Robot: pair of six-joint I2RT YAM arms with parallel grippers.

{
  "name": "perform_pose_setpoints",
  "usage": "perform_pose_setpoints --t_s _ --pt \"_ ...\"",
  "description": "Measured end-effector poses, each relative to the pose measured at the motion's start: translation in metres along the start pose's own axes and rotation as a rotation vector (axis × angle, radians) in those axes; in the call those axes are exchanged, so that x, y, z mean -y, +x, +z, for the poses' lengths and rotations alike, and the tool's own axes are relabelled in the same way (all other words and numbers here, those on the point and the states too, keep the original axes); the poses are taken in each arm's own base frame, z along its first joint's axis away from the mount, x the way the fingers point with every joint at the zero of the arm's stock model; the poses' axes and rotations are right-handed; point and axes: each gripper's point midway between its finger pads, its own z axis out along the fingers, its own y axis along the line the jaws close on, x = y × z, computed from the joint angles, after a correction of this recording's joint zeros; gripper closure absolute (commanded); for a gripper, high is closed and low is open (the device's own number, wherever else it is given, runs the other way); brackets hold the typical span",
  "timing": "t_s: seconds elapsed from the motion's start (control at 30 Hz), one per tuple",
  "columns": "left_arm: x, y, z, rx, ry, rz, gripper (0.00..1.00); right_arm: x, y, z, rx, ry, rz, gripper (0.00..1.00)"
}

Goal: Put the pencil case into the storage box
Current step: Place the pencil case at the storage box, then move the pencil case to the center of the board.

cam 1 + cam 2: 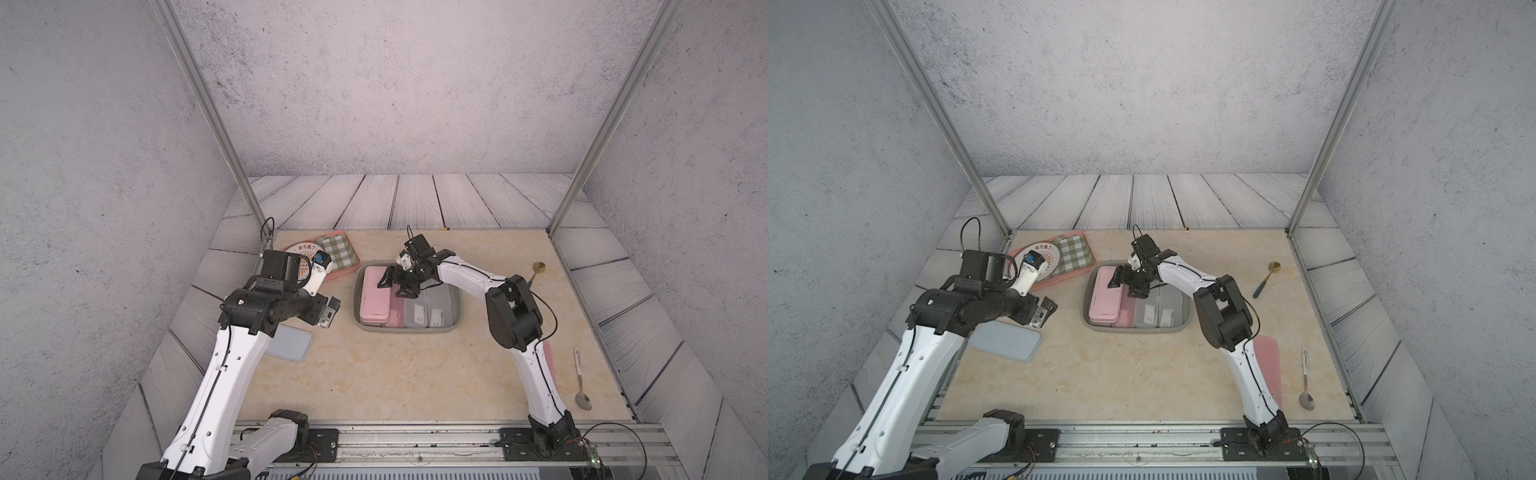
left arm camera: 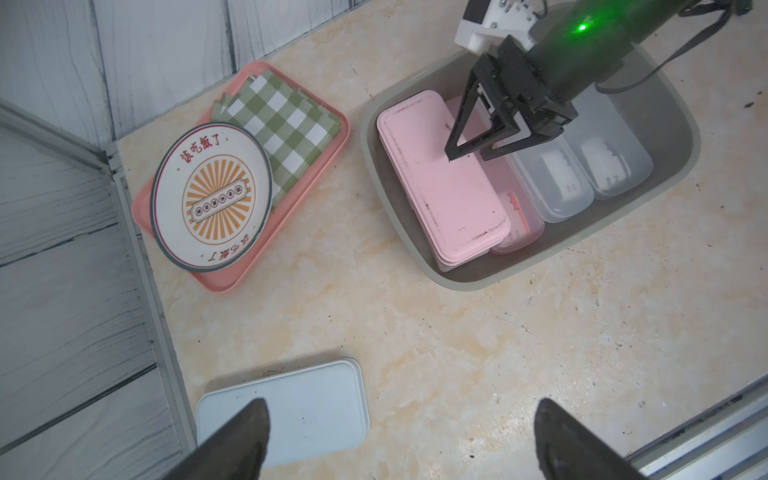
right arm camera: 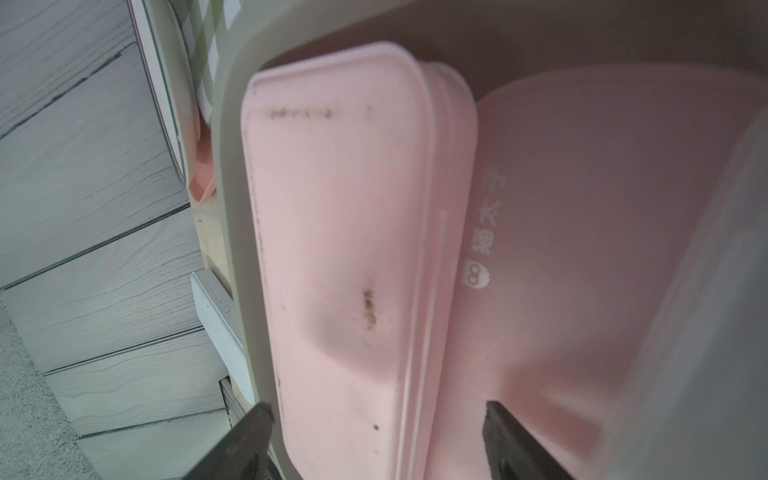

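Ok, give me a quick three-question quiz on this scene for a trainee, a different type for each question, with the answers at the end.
1. True or false: the fingers of the right gripper stand apart over the pink pencil case, which lies in the storage box.
2. The pale blue case lies: A) in the storage box; B) on the table, outside the box; C) in the right gripper.
3. How many clear cases are in the storage box?

Key: 1 true; 2 B; 3 two.
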Motion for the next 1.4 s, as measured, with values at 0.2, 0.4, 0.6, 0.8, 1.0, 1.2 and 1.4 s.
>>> perform_pose_setpoints --t_s 0.2,0.4,0.6,0.8,1.0,1.2,1.4 --pt "-0.033 0.019 0.014 -0.063 -0.198 -0.183 0.0 -0.053 0.003 -0.06 0.098 -0.084 -0.099 0.18" --pt "-0.077 0.041 0.02 -0.146 -0.412 -0.426 0.0 -0.117 0.041 -0.172 0.27 -0.237 -0.25 0.17" --pt "-0.124 0.087 0.048 -0.318 -0.452 -0.753 0.0 -0.101 0.086 -0.202 0.305 -0.267 -0.263 0.17" --pt "-0.15 0.14 0.05 -0.385 -0.434 -1.112 0.0 -0.052 0.111 -0.177 0.24 -0.193 -0.176 0.16" --pt "-0.14 0.175 0.084 -0.464 -0.361 -1.334 0.0 -0.045 0.122 -0.181 0.245 -0.204 -0.157 0.16" --pt "-0.137 0.195 0.113 -0.531 -0.356 -1.451 0.0 -0.05 0.127 -0.184 0.259 -0.235 -0.162 0.17" --pt "-0.154 0.21 0.129 -0.558 -0.418 -1.391 0.0 -0.056 0.14 -0.175 0.227 -0.247 -0.184 0.16"
